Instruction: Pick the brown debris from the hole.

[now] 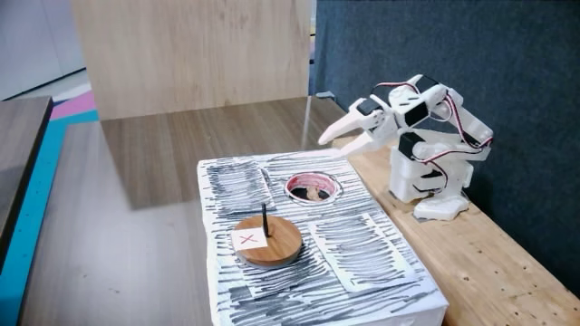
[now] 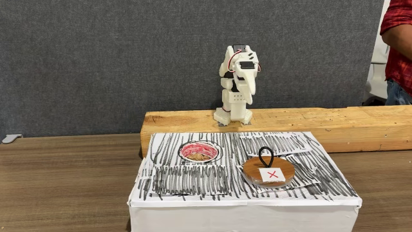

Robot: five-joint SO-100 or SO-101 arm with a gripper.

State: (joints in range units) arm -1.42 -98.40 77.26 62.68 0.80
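Observation:
The hole is a round opening with a red-pink inside and a pale rim, cut in the top of the white, black-scribbled box. A small tan lump, the brown debris, lies inside it. My white gripper hangs in the air behind the box, above its far edge and well apart from the hole. Its two fingers stand slightly apart with nothing between them.
A round wooden disc with a red X card and a black loop handle sits on the box beside the hole. My base stands on a wooden plank. A person in a red shirt stands at the right edge.

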